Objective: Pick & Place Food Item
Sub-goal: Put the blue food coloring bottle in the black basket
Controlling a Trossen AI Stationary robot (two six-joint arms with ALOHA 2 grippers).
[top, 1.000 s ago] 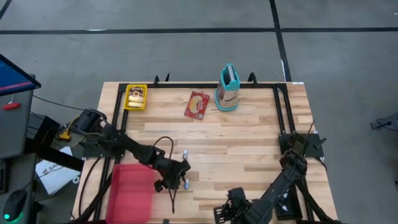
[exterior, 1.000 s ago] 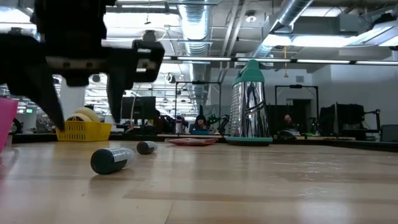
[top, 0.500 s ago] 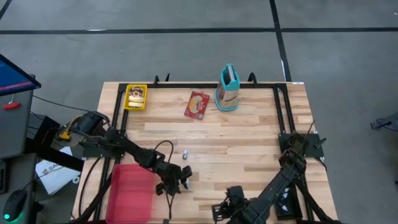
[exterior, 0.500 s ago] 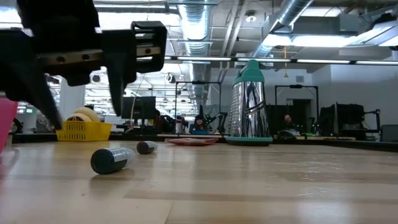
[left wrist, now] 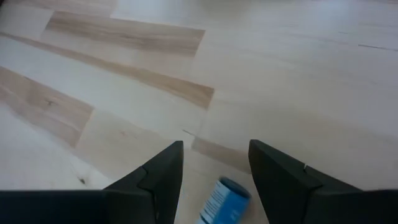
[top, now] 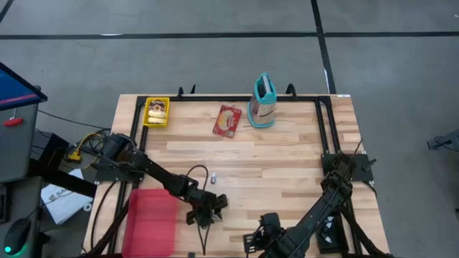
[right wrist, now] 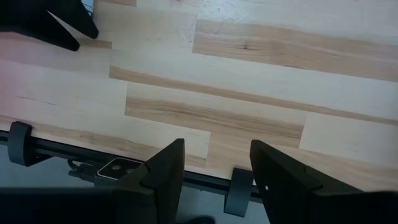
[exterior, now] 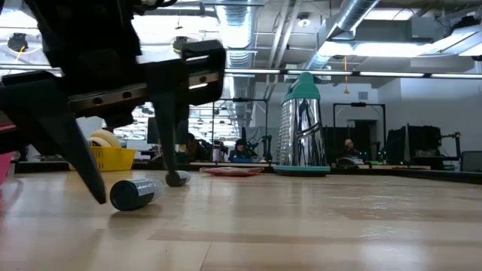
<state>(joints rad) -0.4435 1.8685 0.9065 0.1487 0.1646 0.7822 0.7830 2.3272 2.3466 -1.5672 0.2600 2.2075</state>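
A small blue-labelled cylinder (left wrist: 221, 200) lies on its side on the wooden table (top: 287, 158), dark in the low view (exterior: 135, 193). My left gripper (left wrist: 215, 146) stands open low over it. One finger is on each side of the cylinder in the low view (exterior: 139, 188), and neither plainly touches it. In the high view the left gripper (top: 206, 213) hides the cylinder. A second small cylinder (top: 213, 175) lies a little farther back. My right gripper (right wrist: 217, 144) waits open above the table's near edge (top: 259, 242).
A pink tray (top: 152, 221) lies at the near left beside the left arm. Along the far edge stand a yellow basket (top: 156, 112), a red packet (top: 228, 120) and a teal-topped grater (top: 263, 102). A black frame rail (right wrist: 74, 155) runs along the near edge.
My left gripper has moved toward the table's near edge and down, rolling about its own axis. Its fingers now stand on either side of the nearer cylinder, where before they hung above and to its left in the low view. Both cylinders have stayed put.
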